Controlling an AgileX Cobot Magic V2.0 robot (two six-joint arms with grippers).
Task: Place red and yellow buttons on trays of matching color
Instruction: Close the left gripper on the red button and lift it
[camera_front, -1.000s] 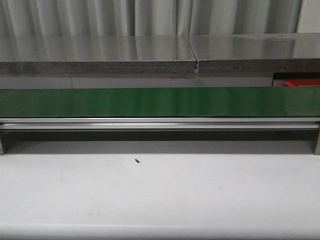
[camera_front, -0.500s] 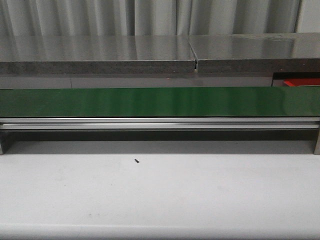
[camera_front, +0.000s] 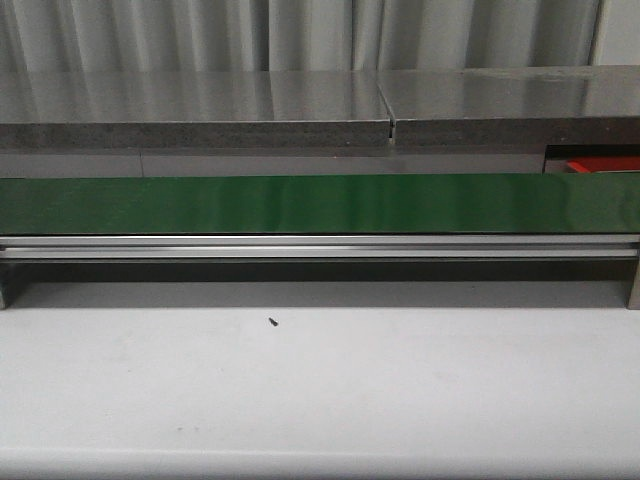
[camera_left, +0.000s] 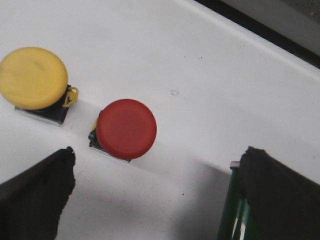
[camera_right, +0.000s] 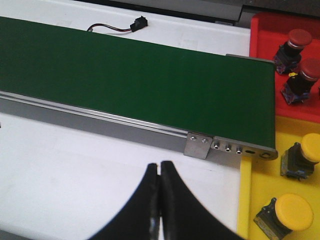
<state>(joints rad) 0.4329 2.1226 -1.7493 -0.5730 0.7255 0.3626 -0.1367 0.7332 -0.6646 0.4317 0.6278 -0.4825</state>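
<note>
In the left wrist view a red button (camera_left: 126, 129) and a yellow button (camera_left: 33, 77) stand on the white table, side by side. My left gripper (camera_left: 157, 162) is open and empty, its jaws wide apart, hovering just short of the red button. In the right wrist view my right gripper (camera_right: 160, 167) is shut and empty over the white table, beside the conveyor's end. A red tray (camera_right: 265, 30) holds two red buttons (camera_right: 295, 42). A yellow tray (camera_right: 255, 200) holds two yellow buttons (camera_right: 287, 212). Neither gripper shows in the front view.
A green conveyor belt (camera_front: 320, 203) on an aluminium frame spans the table; it also shows in the right wrist view (camera_right: 125, 75). A black cable connector (camera_right: 137, 22) lies behind it. A green frame edge (camera_left: 232, 210) sits by my left gripper's right finger. A small dark speck (camera_front: 272, 321) lies on the table.
</note>
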